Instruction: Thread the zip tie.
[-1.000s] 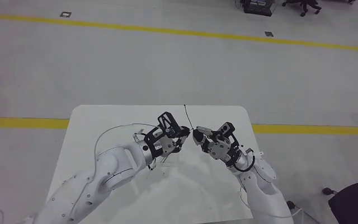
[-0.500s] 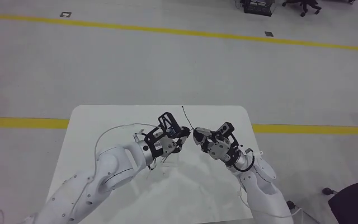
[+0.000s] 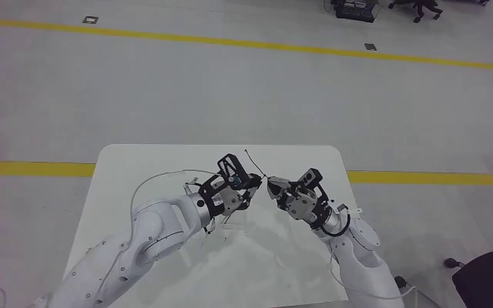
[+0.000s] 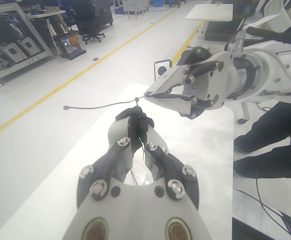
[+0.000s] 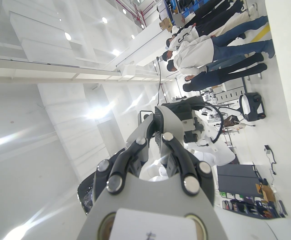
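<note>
The zip tie (image 4: 102,106) is a thin black strand held in the air over the white table (image 3: 146,165). My left gripper (image 4: 138,114) is shut on one part of it, and a length hangs down between the fingers. Just above those fingertips a small black head (image 4: 136,99) sits on the strand. My right gripper (image 4: 149,95) faces the left one, shut on the strand's end right beside the head. The free length runs outward from the head to a small knob. In the top view the two grippers (image 3: 251,185) (image 3: 271,186) meet tip to tip, with the zip tie (image 3: 254,163) sticking up past them.
Both arms hover over the far middle of the table, whose far edge (image 3: 223,146) lies close beyond the grippers. A white cable (image 3: 150,183) loops off the left arm. Another white table (image 4: 211,11) stands farther off on the floor.
The zip tie's free end has swung a little to the left and nearer the grippers. Both arms have stayed almost still.
</note>
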You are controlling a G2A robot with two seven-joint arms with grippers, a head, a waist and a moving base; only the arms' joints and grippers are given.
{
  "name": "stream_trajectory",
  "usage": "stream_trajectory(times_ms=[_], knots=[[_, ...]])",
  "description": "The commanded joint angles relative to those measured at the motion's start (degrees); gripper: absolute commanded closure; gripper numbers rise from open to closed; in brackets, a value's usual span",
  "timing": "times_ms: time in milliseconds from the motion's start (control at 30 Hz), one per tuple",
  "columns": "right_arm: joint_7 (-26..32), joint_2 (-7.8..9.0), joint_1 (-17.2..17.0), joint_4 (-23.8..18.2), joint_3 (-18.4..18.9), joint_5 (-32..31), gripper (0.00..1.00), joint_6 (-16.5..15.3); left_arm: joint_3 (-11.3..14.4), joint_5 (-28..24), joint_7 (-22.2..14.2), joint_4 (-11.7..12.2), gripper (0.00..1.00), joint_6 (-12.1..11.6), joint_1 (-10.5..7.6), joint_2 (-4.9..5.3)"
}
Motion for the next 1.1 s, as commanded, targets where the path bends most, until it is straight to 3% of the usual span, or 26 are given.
stream_trajectory(times_ms=[0, 600, 633, 667, 700, 867, 900, 1000, 1067], knots=[[0.3, 0.02, -0.1, 0.0, 0.1, 0.0, 1.0, -0.1, 0.0, 0.1, 0.0, 0.0, 1.0, 0.0, 0.04, 0.0], [1.5, 0.12, -1.1, -0.2, 0.8, 0.3, 1.0, -0.1, -0.4, 0.3, 0.2, -0.1, 1.0, 0.2, 0.28, -0.02], [1.6, 0.13, -1.1, -0.2, 0.9, 0.3, 0.97, -0.1, -0.4, 0.2, 0.2, -0.1, 1.0, 0.2, 0.31, -0.02], [1.6, 0.13, -1.1, -0.2, 0.9, 0.3, 0.81, -0.2, -0.5, 0.1, 0.2, -0.1, 1.0, 0.1, 0.32, -0.01], [1.7, 0.13, -1.2, -0.2, 1.0, 0.4, 0.74, -0.2, -0.6, 0.0, 0.2, -0.2, 1.0, 0.1, 0.35, 0.0], [1.7, 0.18, -1.3, 0.1, 1.7, 0.5, 0.69, -0.6, -1.3, -0.5, 0.2, -0.3, 1.0, -0.5, 0.56, 0.14], [1.6, 0.18, -1.3, 0.3, 1.9, 0.6, 0.68, -0.7, -1.4, -0.8, 0.3, -0.4, 1.0, -1.0, 0.63, 0.18], [1.3, 0.21, -1.1, 0.9, 2.6, 0.8, 0.53, -0.8, -1.8, -2.1, 0.8, -0.7, 1.0, -3.4, 0.77, 0.35], [1.0, 0.23, -0.8, 1.3, 2.9, 0.6, 0.51, -1.0, -2.2, -3.8, 1.2, -0.9, 1.0, -4.8, 0.92, 0.45]])
